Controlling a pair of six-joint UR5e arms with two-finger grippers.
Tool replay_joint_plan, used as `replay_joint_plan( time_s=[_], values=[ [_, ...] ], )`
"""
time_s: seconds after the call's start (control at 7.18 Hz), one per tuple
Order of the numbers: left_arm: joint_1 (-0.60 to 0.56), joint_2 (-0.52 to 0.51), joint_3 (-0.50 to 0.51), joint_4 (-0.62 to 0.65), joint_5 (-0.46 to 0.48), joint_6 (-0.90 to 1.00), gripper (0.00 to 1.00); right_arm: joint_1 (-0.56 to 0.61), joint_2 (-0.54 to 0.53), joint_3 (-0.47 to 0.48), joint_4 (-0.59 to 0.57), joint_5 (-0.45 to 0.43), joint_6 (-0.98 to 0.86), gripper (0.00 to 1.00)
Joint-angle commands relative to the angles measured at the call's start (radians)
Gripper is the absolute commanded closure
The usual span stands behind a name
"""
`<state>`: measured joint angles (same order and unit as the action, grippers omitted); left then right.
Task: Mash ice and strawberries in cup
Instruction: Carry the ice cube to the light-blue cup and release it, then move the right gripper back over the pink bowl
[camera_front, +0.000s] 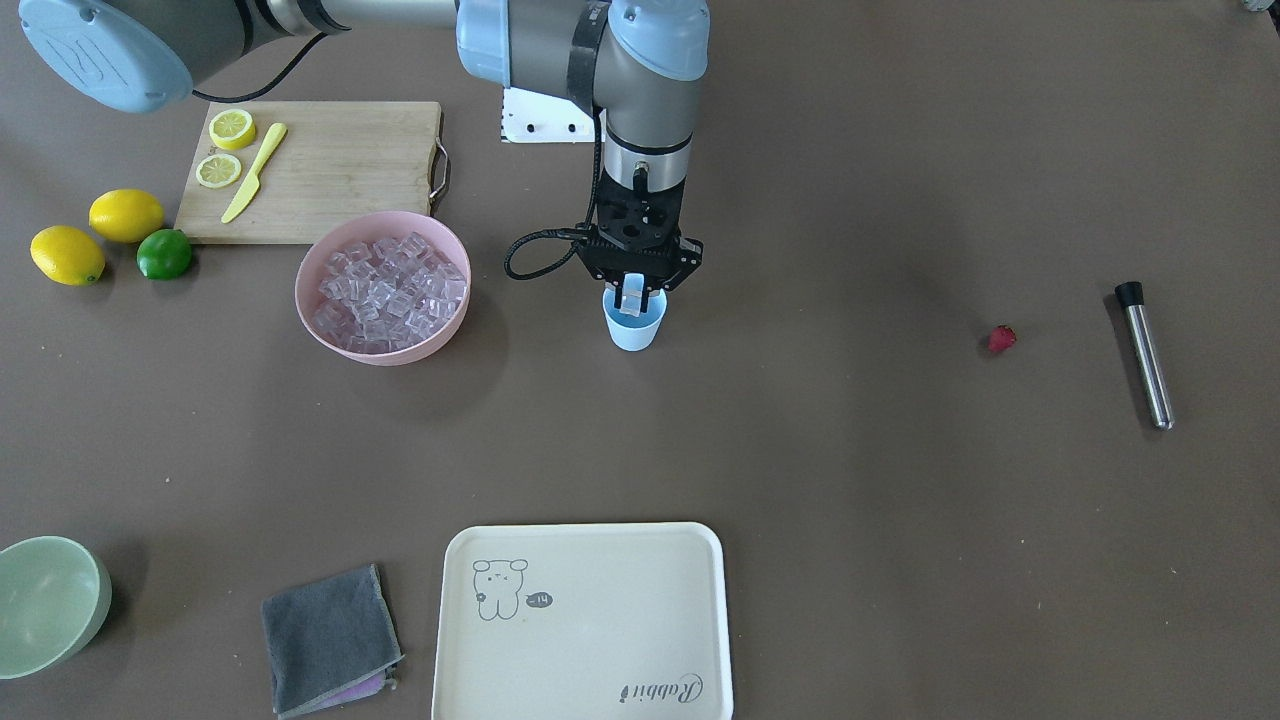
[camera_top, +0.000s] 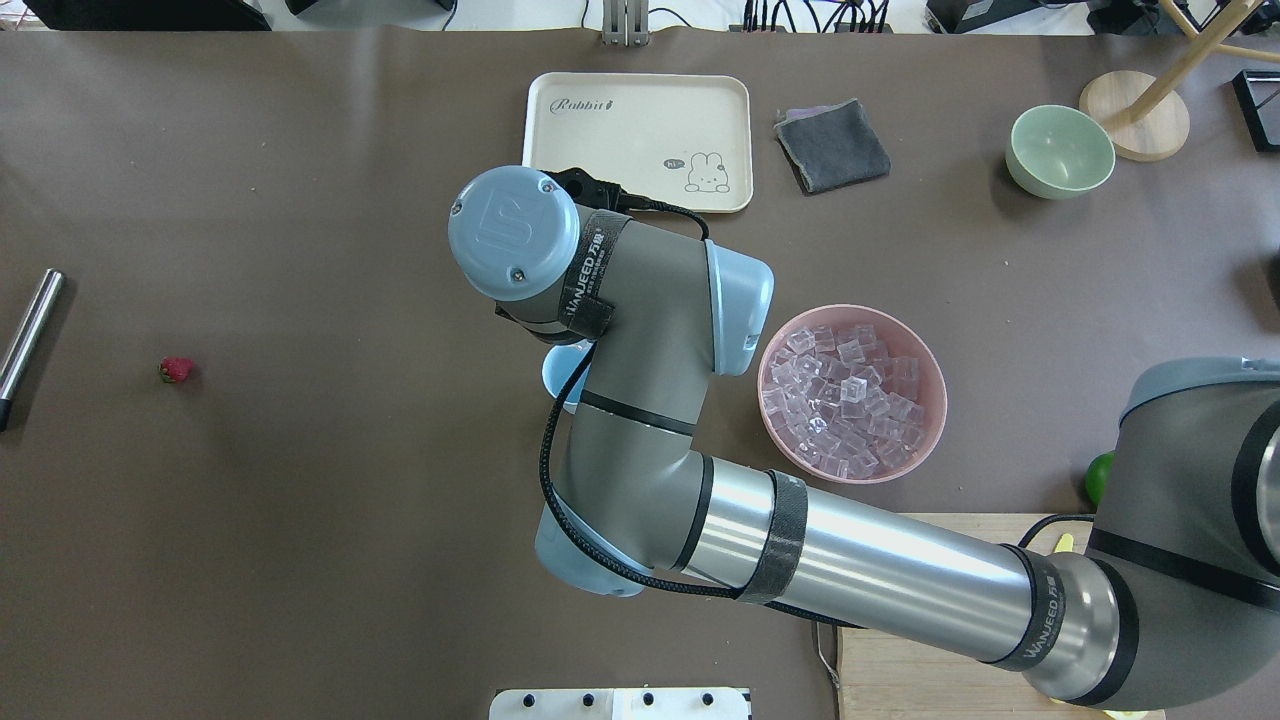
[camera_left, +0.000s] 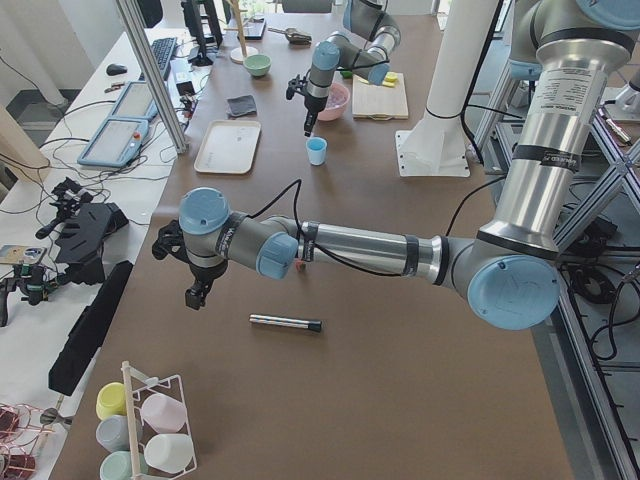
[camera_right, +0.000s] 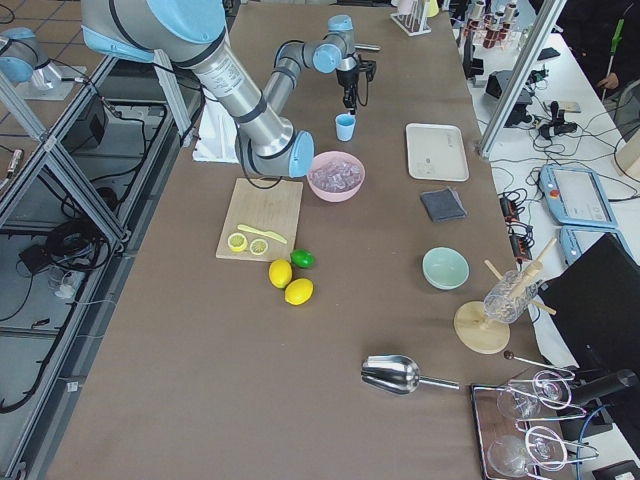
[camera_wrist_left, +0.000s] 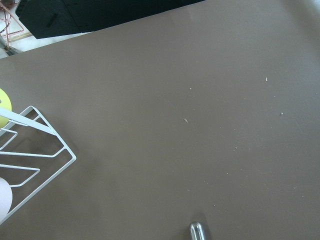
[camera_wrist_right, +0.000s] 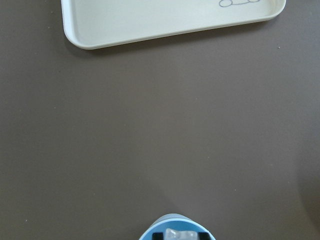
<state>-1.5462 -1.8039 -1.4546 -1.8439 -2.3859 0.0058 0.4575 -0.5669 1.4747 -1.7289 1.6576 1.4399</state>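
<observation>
Hovering over the cup (camera_front: 635, 330), our right gripper (camera_front: 632, 298) pinches one ice cube (camera_wrist_right: 181, 234) just above the mouth, so we judge it will drop inside. The strawberry (camera_front: 1001, 339) lies well apart near the metal rod (camera_front: 1146, 355). Whether our left gripper (camera_left: 197, 297) is spread, we cannot tell.

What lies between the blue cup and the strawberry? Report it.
Nothing. In the front-facing view that stretch of table is bare from the cup to the strawberry; the right hand holds an ice cube over the cup.
</observation>
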Motion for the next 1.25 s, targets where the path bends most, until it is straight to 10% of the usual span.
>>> replay_joint_plan(
  time_s=[0.0,0.28,0.7,1.11],
  values=[
    [0.0,-0.002,0.003,0.003,0.001,-0.001,0.01,-0.019,-0.004,-0.007,0.02,-0.039,0.0,0.66],
    [-0.002,0.005,0.003,0.002,0.001,-0.001,0.01,-0.023,-0.008,-0.008,0.022,-0.044,-0.015,0.09],
    [-0.002,0.008,0.003,0.005,0.001,-0.001,0.01,-0.039,-0.054,0.034,0.025,-0.091,-0.065,0.02],
    [-0.003,0.012,-0.001,-0.001,-0.001,0.0,0.01,0.016,-0.412,0.402,0.022,-0.059,-0.252,0.04]
  ],
)
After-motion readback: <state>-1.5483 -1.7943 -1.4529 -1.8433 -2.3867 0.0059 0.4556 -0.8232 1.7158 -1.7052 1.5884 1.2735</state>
